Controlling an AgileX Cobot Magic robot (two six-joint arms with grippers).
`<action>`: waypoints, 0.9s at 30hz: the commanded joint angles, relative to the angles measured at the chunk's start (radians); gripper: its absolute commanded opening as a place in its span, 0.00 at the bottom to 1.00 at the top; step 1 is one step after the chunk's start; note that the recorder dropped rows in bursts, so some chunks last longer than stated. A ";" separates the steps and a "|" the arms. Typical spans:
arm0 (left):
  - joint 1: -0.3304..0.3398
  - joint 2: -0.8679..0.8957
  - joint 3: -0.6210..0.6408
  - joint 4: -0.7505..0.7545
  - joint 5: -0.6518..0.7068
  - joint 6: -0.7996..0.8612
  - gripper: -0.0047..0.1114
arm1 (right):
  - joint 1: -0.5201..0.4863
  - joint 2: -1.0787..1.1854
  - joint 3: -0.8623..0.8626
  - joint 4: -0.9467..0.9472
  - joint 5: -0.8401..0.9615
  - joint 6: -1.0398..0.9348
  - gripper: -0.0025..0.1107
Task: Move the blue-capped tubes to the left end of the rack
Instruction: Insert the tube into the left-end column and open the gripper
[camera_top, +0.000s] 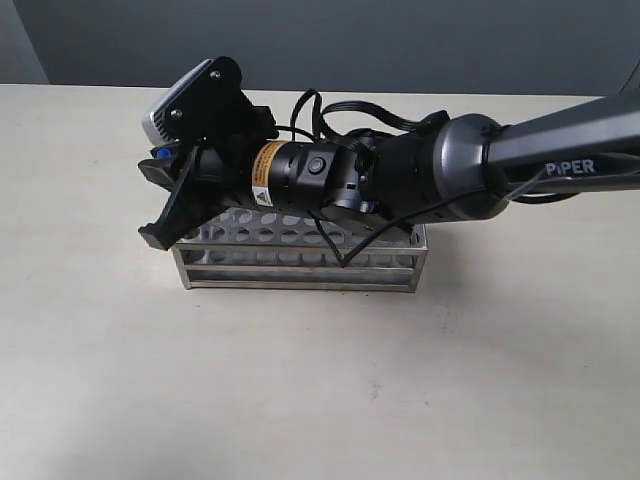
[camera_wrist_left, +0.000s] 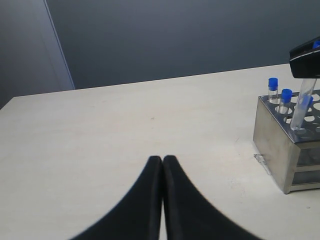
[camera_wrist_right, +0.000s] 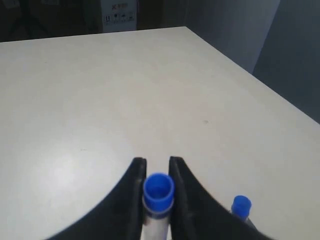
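1. Left wrist view shows the rack (camera_wrist_left: 274, 142) standing on the table (camera_wrist_left: 150, 115). Two blue-capped tubes (camera_wrist_left: 273, 89) sit upright in holes at the end of the rack nearest this camera, next to each other, caps up.
2. A third blue-capped tube (camera_wrist_left: 302, 107) is held at its cap end by the right claw (camera_wrist_right: 157, 161), whose fingers are clenched on either side of the blue cap. It hangs over that same end of the rack, just beside the two seated tubes.
3. The long axis of the held tube is tilted off vertical, with the cap uppermost and the clear lower end down at the top plate. I cannot tell whether that end has entered a hole.
4. Count: one rack and three tubes for certain. A patch of blue behind the held tube may be a fourth cap, but it is mostly hidden.
5. In the exterior view the right arm reaches across the rack, and its claw is over the rack's left end.
6. The left claw (camera_wrist_left: 162, 159) is clenched on nothing, its fingers touching. It hangs over the table, well apart from the rack.
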 joint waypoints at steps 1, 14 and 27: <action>-0.004 -0.005 -0.003 -0.001 -0.003 0.000 0.05 | -0.003 0.012 0.007 -0.012 0.076 -0.006 0.02; -0.004 -0.005 -0.003 -0.001 -0.003 0.000 0.05 | -0.002 0.008 0.013 -0.012 0.166 0.028 0.02; -0.004 -0.005 -0.003 -0.001 -0.003 0.000 0.05 | -0.002 -0.021 0.013 -0.014 0.175 0.028 0.02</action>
